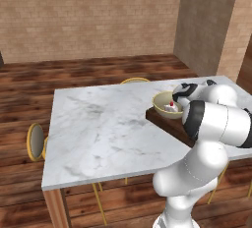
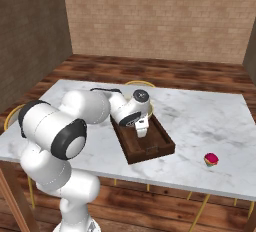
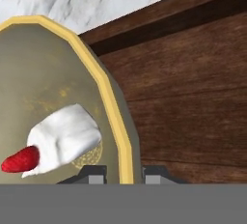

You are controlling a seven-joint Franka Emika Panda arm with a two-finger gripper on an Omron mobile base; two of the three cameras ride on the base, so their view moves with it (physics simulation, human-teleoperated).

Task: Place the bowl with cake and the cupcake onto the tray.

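Closest in the hand view, the gripper [image 3: 124,174] is pinched narrow on the yellow rim of the bowl with cake [image 3: 53,92], one dark finger tip on each side of the wall. Inside the bowl lies the white cake slice [image 3: 65,138] with a red strawberry [image 3: 20,159] at its end, resting on the tan bottom. Just past the rim is the dark brown wooden tray [image 3: 193,102], its floor under and beside the bowl and its raised edge running across the upper part of that view, with white marble beyond it. From the left base view, the robot arm [image 1: 216,121] stands in front and covers much of the tray [image 1: 165,124]; the bowl with cake [image 1: 167,105] shows above the tray's far end, next to the hand. From the right base view, the gripper [image 2: 142,128] reaches down over the tray [image 2: 150,146], which lies slantwise near the middle of the marble table [image 2: 210,118]. The cupcake [image 2: 211,159] sits on the marble well apart from the tray, toward the table's near right edge, with a pinkish-red top. A yellow-framed chair [image 1: 35,142] stands at the table's left side, and another chair back [image 2: 139,83] peeks above the far edge. Behind all lie the wooden floor [image 1: 74,72] and the brick wall [image 2: 160,16].
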